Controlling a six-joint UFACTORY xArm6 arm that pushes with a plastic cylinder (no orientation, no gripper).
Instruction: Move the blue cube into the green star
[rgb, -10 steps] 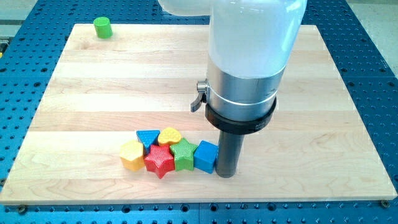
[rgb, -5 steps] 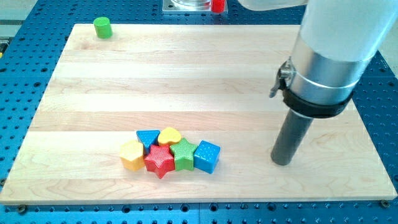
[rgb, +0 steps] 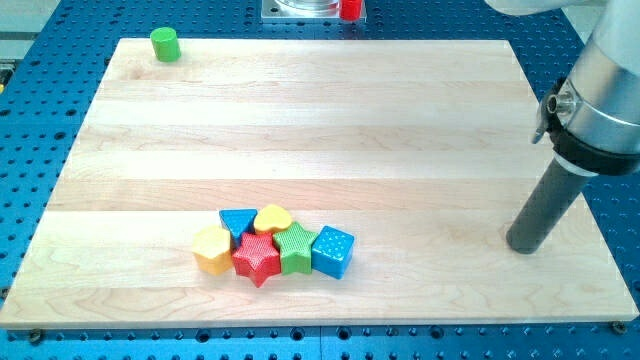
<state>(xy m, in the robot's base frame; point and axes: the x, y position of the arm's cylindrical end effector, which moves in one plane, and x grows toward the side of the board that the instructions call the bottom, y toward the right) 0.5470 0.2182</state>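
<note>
sitting near the desk (rgb: 320, 120) bottom edge, left of centre: blue cube (rgb: 332, 251) touching the green star (rgb: 295, 247) on the cube's left. resting near the desk's right edge, well apart from the cube: my tip (rgb: 525, 248), a plain tool holding nothing, with no jaws.

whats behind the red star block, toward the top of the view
Behind the red star block sit the blue triangular block and the yellow heart-shaped block, side by side. Their lower edges are covered by the front row, so whether they touch the star cannot be seen.
</note>
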